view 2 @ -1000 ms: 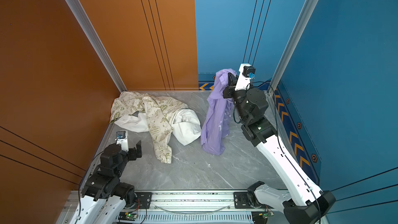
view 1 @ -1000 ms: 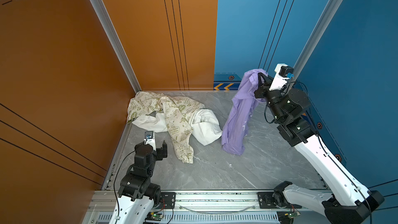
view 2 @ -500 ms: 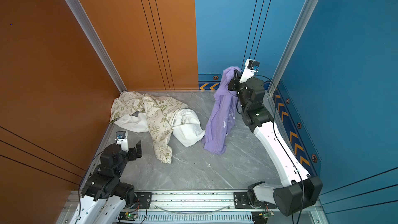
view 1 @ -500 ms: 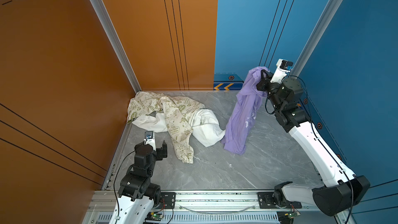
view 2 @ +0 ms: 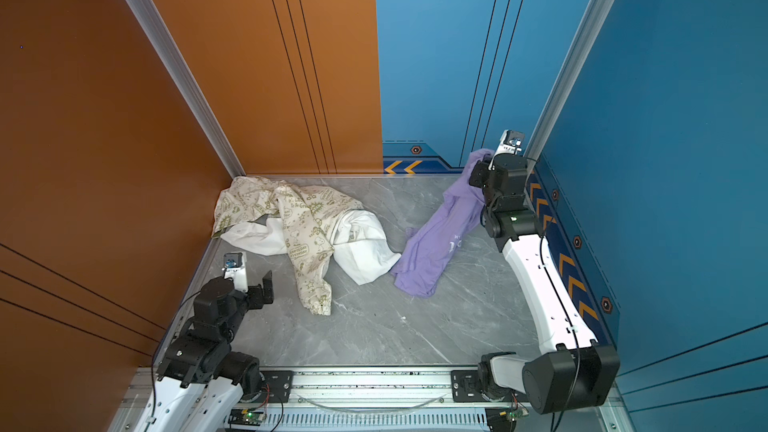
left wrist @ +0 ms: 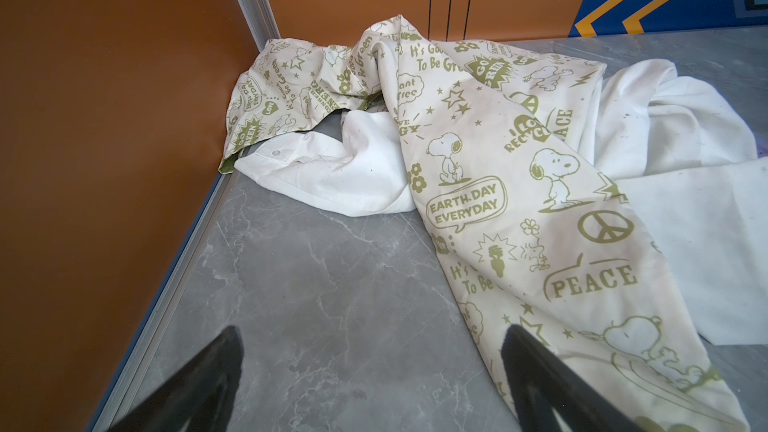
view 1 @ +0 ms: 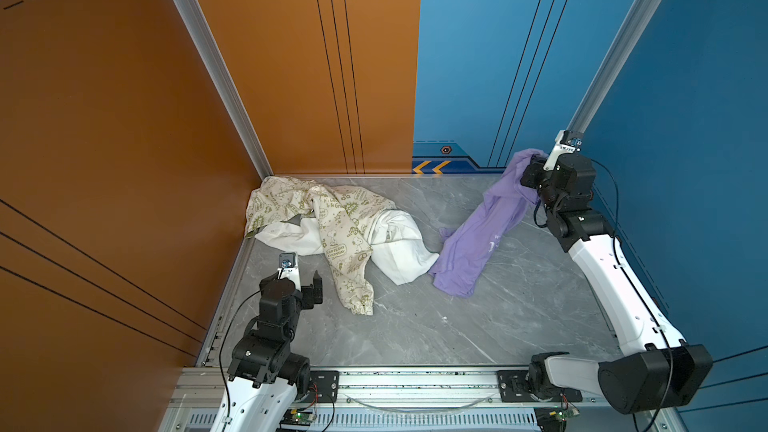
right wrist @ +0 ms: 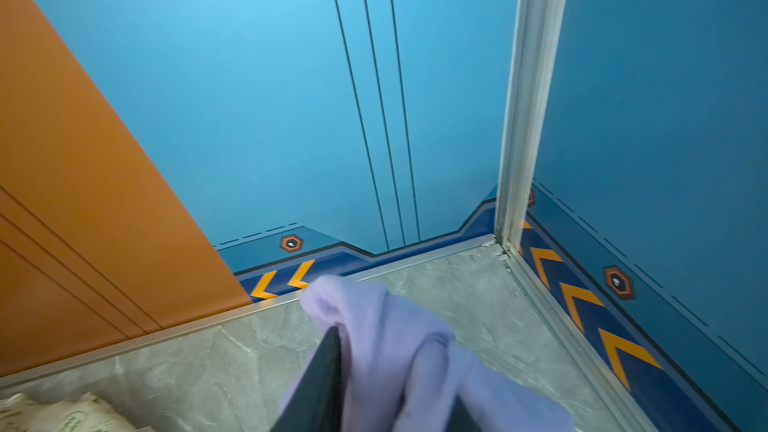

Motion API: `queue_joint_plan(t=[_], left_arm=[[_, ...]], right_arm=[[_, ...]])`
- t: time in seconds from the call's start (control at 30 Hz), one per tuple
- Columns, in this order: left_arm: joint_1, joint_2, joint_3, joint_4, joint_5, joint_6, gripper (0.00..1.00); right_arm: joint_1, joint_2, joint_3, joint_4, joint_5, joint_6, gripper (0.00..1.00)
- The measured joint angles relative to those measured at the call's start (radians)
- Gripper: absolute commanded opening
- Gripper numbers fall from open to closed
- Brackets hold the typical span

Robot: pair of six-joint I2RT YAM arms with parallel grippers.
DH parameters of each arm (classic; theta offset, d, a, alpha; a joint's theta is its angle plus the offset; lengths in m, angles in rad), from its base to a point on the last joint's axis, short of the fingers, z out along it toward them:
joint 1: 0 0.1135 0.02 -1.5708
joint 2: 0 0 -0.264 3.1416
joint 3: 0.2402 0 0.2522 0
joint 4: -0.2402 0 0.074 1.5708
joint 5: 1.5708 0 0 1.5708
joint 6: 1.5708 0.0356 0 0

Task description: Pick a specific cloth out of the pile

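Observation:
The lavender cloth [view 1: 478, 243] [view 2: 440, 243] stretches from the table up to my right gripper [view 1: 530, 164] [view 2: 478, 168] near the back right corner. Its lower end lies on the grey table beside the pile's white edge. In the right wrist view the cloth [right wrist: 386, 347] bunches between the parted fingers of the right gripper [right wrist: 395, 367], which stands open around it. The pile [view 1: 332, 226] [view 2: 299, 226] [left wrist: 478, 160] of cream green-printed fabric and white cloth lies at the back left. My left gripper [view 1: 307, 284] [view 2: 257, 284] [left wrist: 370, 338] is open and empty, just in front of the pile.
An orange wall [view 1: 124, 160] bounds the left and back left. Blue walls [view 1: 685, 118] close the back right and right side, with a metal corner post [right wrist: 523, 118] near the right gripper. An aluminium rail [view 1: 395, 380] runs along the front edge.
The right arm has swung further toward the back right corner, dragging the cloth away from the pile. Its jaws, shut before, have parted. The left arm has not moved.

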Motion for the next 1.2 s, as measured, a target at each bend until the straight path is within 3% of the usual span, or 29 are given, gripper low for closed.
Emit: queue_joint_plan(t=[0.17, 0.47, 0.77, 1.2], left_arm=[[0.000, 0.000, 0.000, 0.000, 0.000, 0.000, 0.98], [0.000, 0.000, 0.000, 0.000, -0.001, 0.000, 0.98], [-0.001, 0.000, 0.000, 0.000, -0.004, 0.000, 0.98], [-0.007, 0.000, 0.000, 0.000, -0.008, 0.000, 0.98]], right_arm=[[0.005, 0.003, 0.000, -0.058, -0.014, -0.005, 0.77], [0.198, 0.074, 0.003, -0.165, -0.013, -0.128, 0.85], [0.349, 0.166, -0.080, -0.274, -0.010, -0.190, 0.84], [0.373, 0.366, -0.124, -0.311, -0.067, -0.129, 0.74]])
